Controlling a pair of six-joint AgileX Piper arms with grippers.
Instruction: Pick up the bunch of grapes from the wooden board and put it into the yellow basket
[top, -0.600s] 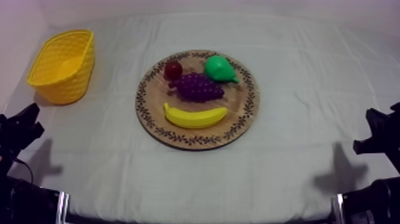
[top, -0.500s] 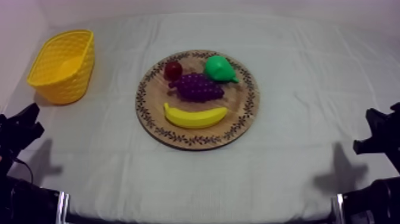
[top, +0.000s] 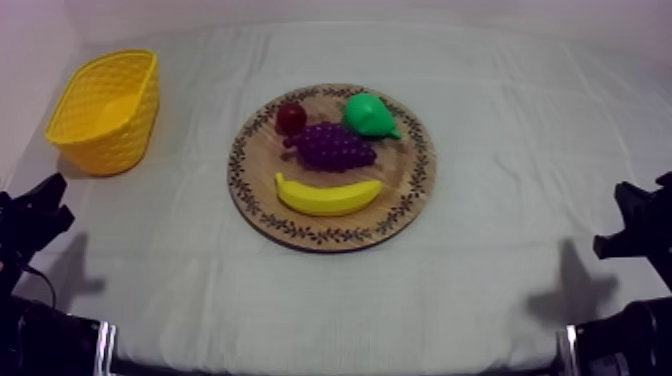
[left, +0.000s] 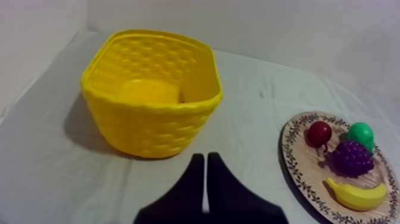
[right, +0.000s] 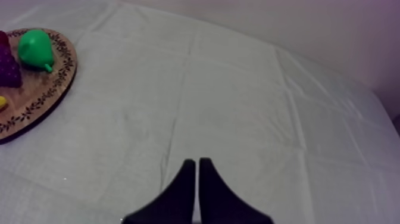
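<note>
Left gripper (left: 205, 159): fingers are lying together as a narrow wedge, gripping nothing. It is pointing toward the near wall of the yellow basket (top: 100, 140) and, in the top view, is sitting low at the left side of the bench (top: 500, 260).
Right gripper (right: 197, 162): fingers are likewise pressing together on nothing. It is facing bare cloth, well apart from the rim of the wooden board (top: 412, 175).
Bunch of grapes (top: 333, 146): is lying at about the centre of the board, with neither gripper touching it.
Neighbours (top view, clock face centred on the grapes): small red fruit (top: 291, 117) is sitting at 10 o'clock, just beside the grapes. Pear (top: 367, 114) is lying at 1 o'clock, close by. Banana (top: 325, 196) is lying at 6 o'clock, near but apparently apart.
Basket: is standing upright at roughly 10 o'clock from the board, well apart from it. In the left wrist view its inside is looking empty.
Progress (judgement): nothing of the task is showing as done. The grapes are not yet picked up and the basket is not yet receiving anything.
Remaining (judgement): opening a gripper, reaching to the board, closing on the grapes, lifting, carrying over the basket, releasing.
Note (judgement): the left arm is sitting nearer the basket. The crowding fruit is leaving little room around the grapes.
</note>
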